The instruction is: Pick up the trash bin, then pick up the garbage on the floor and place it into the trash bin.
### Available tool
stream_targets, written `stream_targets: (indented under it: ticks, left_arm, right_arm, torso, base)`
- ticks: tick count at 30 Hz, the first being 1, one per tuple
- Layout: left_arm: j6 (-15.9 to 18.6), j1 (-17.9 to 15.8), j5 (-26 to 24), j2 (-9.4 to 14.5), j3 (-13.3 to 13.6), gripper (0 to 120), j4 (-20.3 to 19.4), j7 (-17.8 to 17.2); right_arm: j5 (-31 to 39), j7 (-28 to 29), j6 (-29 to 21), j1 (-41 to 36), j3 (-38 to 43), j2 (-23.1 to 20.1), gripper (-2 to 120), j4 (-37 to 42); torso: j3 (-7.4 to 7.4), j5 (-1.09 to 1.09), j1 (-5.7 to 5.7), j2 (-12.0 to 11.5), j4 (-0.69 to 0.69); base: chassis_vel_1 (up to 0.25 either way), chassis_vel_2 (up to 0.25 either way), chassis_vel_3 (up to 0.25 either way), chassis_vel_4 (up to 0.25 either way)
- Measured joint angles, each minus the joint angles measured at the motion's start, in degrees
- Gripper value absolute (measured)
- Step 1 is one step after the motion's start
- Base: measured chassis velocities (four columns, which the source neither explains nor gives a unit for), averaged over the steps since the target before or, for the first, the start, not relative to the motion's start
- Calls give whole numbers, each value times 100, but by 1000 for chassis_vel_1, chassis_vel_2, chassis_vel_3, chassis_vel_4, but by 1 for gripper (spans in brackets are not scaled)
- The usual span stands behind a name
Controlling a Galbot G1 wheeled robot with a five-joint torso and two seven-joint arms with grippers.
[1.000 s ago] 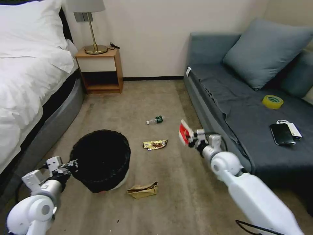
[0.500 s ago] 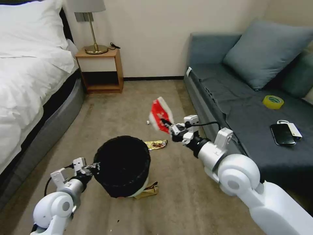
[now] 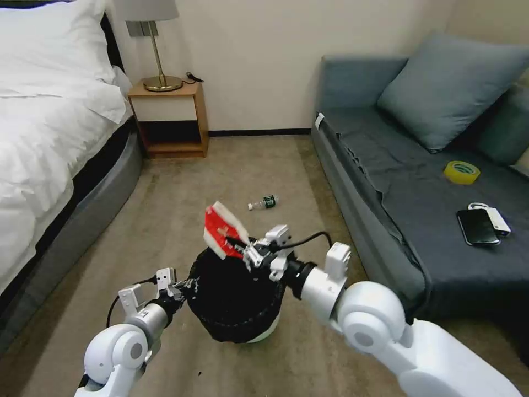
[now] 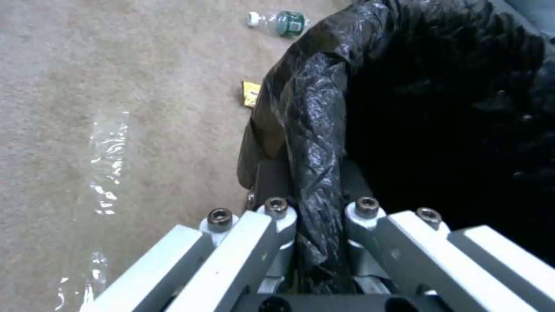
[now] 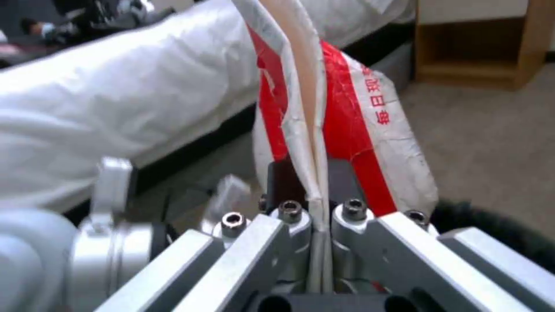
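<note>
Fingers, right gripper (image 3: 238, 246): pressed together on the lower edge of one red-and-white packet (image 3: 222, 236); in the right wrist view the packet (image 5: 329, 130) stands up between the two dark pads (image 5: 284, 178).
Fingers, left gripper (image 3: 186, 286): clamped on the bag-covered rim of the trash bin (image 3: 237, 300); in the left wrist view the crinkled black plastic bag (image 4: 312, 143) is nipped between them.
Red-and-white packet: one, held in the air over the far edge of the bin's opening, tilted.
Trash bin: one, round, white at the base, lined in black, in the middle of the carpet (image 3: 231, 171) between the two arms. Whether its base touches the floor cannot be told.
Bottle (image 3: 263, 203): one, small and clear with a green label, lying on its side on the carpet beyond the bin, well apart from it; also seen from the left wrist (image 4: 279, 22).
Gold wrapper (image 4: 250, 93): one, a yellow corner visible beside the bin wall in the left wrist view.
Bed (image 3: 49, 127): one, white bedding, on the robot's left.
Nightstand (image 3: 169, 118): one, wooden, against the wall, carrying one brass lamp (image 3: 154, 49).
Sofa (image 3: 419, 187): one, grey-blue, on the robot's right.
On the sofa seat: one yellow tape roll (image 3: 461, 172), one black phone (image 3: 477, 226).
</note>
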Motion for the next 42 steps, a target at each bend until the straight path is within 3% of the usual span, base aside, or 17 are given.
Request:
stream_targets:
  ticks: [7, 14, 19, 22, 24, 27, 34, 38, 42]
  left_arm:
    - [40, 89, -253, -46, -147, 4, -111, 38]
    - [45, 124, -307, -42, -202, 4, -172, 38]
    - [53, 168, -439, -7, -263, 4, -247, 20]
    - [54, 174, -520, -4, -271, 4, -277, 9]
    - [55, 191, -650, -2, -321, 4, -300, -53]
    - [19, 201, -643, -25, -403, 4, -300, -89]
    - [-228, 203, -8, -210, -996, 4, -293, -91]
    - [-329, 217, 275, -267, -1218, 4, -327, -107]
    - [-468, 304, 610, -356, -1433, 4, -336, -136]
  right_arm:
    - [-769, -191, 143, -359, -136, 133, 0, -496]
    - [-1016, -283, 187, -386, -164, 154, 2, -651]
    - [-1117, -290, 188, -389, -187, 177, 26, -710]
    - [-1137, -290, 188, -389, -200, 176, 32, -712]
    - [-1186, -286, 193, -396, -217, 180, 52, -703]
    - [-1179, -283, 219, -377, -214, 180, 60, -641]
    - [-993, -302, 384, -167, 59, 223, 88, -578]
    - [-959, -328, 435, -121, 169, 240, 98, -633]
    - [-1013, -345, 482, -131, 229, 281, 100, -825]
  torso:
    - [0, 0, 0, 0, 0]
    - [0, 0, 0, 0, 0]
    - [0, 1, 0, 0, 0]
    - [0, 1, 0, 0, 0]
    - [0, 0, 0, 0, -1]
    - [0, 1, 0, 0, 0]
    - [0, 1, 0, 0, 1]
    - [0, 0, 0, 0, -1]
    - [0, 1, 0, 0, 0]
  base:
    - [0, 0, 0, 0]
    - [0, 0, 0, 0]
    - [0, 0, 0, 0]
    - [0, 0, 0, 0]
    - [0, 0, 0, 0]
    - [0, 0, 0, 0]
    - [0, 0, 0, 0]
    - [0, 0, 0, 0]
    - [0, 0, 0, 0]
